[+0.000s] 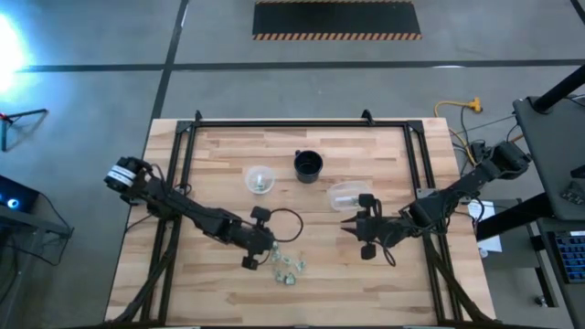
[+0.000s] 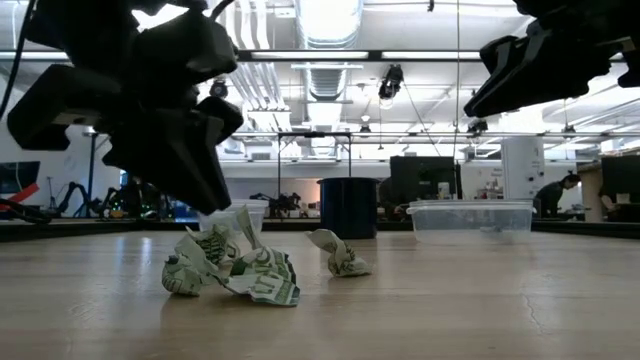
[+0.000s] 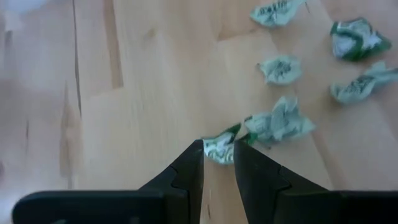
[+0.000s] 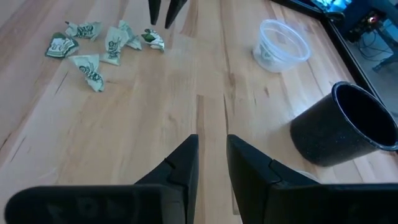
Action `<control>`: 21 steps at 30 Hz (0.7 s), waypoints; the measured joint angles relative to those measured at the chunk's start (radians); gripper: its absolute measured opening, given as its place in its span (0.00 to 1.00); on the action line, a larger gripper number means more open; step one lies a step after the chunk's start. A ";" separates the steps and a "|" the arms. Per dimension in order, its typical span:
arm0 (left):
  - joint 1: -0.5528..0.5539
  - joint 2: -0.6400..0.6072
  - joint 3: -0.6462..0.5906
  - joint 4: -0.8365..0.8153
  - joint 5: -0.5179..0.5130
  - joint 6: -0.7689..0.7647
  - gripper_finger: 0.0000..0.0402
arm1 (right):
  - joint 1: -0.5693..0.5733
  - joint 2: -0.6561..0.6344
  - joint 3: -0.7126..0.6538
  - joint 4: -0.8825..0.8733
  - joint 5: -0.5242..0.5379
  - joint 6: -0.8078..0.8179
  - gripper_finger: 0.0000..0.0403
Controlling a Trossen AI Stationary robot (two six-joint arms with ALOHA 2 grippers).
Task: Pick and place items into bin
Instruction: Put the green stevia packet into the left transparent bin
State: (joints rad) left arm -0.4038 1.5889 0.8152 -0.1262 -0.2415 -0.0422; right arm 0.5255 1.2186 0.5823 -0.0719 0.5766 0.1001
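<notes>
Several tiny crumpled pale green and whitish pieces (image 1: 285, 265) lie on the wooden table near its near edge; they also show in the low view as pieces (image 2: 235, 268) and in the right wrist view as pieces (image 4: 93, 46). My left gripper (image 3: 219, 152) is just above them, partly open over the piece nearest it (image 3: 219, 148); the gripper also shows in the high view (image 1: 271, 249) and low view (image 2: 213, 205). My right gripper (image 1: 348, 224) hovers right of centre, fingers a narrow gap apart (image 4: 212, 140), holding nothing. My left gripper holds nothing, coming at one crumpled piece (image 3: 217, 149) slanting down from the table's left. The piece stays at table level among the others.
A clear shallow bin (image 1: 348, 195) stands right of centre, just beyond my right gripper. A dark cup (image 1: 308, 165) and a clear cup (image 1: 260, 179) stand toward the far side. A black frame (image 1: 302, 124) edges the table. Bare wood lies between the two grippers.
</notes>
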 joint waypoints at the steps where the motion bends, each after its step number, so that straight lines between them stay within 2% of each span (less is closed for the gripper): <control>1: 0.000 -0.002 0.003 -0.004 0.002 0.008 0.18 | 0.000 0.000 0.000 -0.001 0.000 0.000 0.18; 13: 0.000 0.008 0.010 0.001 0.039 0.025 0.39 | 0.000 0.000 0.000 -0.001 0.001 -0.015 0.18; 21: 0.001 0.022 0.009 0.014 0.038 0.033 0.41 | 0.000 0.000 0.000 -0.001 0.000 -0.009 0.18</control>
State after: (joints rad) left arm -0.4030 1.6108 0.8242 -0.1125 -0.2039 -0.0095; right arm 0.5251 1.2186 0.5819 -0.0727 0.5770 0.0914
